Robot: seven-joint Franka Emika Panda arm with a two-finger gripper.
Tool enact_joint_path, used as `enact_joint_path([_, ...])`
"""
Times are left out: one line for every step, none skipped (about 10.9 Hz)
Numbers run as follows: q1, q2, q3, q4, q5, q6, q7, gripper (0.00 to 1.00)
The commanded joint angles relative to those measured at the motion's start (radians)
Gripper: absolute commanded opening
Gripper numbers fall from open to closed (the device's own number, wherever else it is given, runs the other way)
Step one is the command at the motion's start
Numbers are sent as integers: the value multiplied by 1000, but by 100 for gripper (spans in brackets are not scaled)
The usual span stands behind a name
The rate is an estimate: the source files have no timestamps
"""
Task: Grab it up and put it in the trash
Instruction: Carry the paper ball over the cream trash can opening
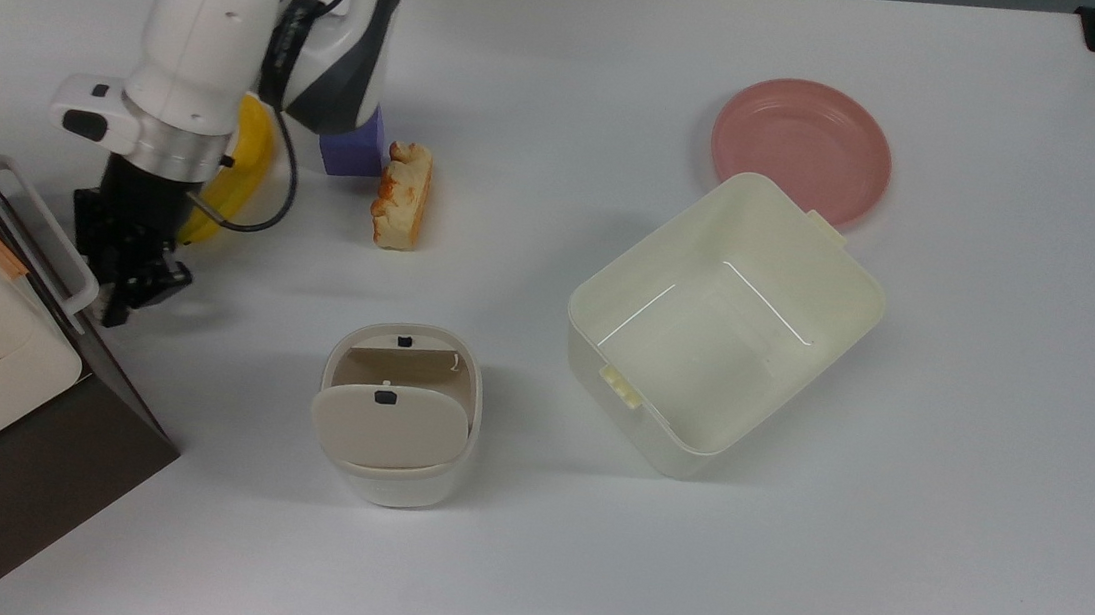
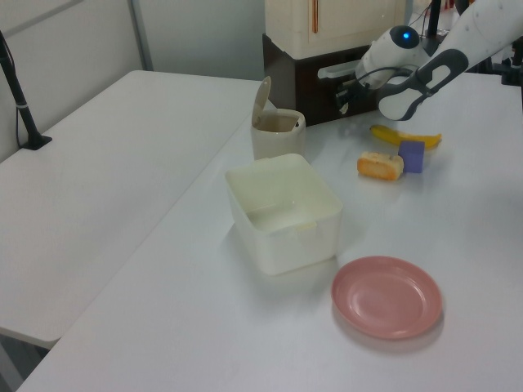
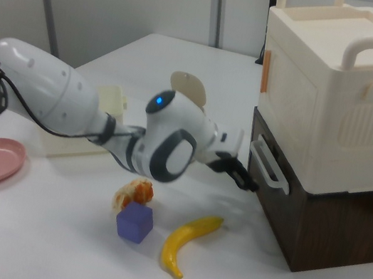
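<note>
Top view: gripper off the desk, fingers partly closed, presumably pinching the paper ball. Carry toward four o'clock, release over the trash opening.

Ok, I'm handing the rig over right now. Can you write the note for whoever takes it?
Gripper: above the table, between the banana and the dark cabinet. It's partly closed, most likely holding the paper ball.
Trash bin: upright, to the top view's right of the gripper and nearer that view's bottom edge, with its flap tipped so the opening shows.
Done: arm is at the pickup spot.
Left: confirm the ball is in hand, carry it over the bin opening, release. Don't use the larger tub.
</note>
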Motion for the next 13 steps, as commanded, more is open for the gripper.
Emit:
enact_joint_path([107, -140, -3, -36, -11, -194, -14, 0])
enact_joint_path([142, -172, -2, -33, -10, -238, -8, 0])
enact_joint_path([184, -189, 0, -32, -1, -252, -2, 0])
enact_joint_path([215, -191, 3, -21, 1, -253, 38, 0])
enact_joint_path([228, -189, 7, 2, -8, -253, 62, 0])
enact_joint_path([236, -189, 21, 22, -10, -251, 67, 0])
enact_joint_path([241, -189, 30, 43, -13, -250, 67, 0])
enact_joint_path([245, -189, 33, 50, -14, -240, 67, 0])
enact_joint_path([267, -186, 35, 71, -14, -239, 67, 0])
enact_joint_path([270, -180, 35, 89, -14, -239, 67, 0])
enact_joint_path([273, -176, 39, 103, -17, -240, 66, 3])
enact_joint_path([275, -163, 50, 103, -27, -240, 69, 49])
enact_joint_path([275, -157, 61, 103, -25, -242, 82, 89])
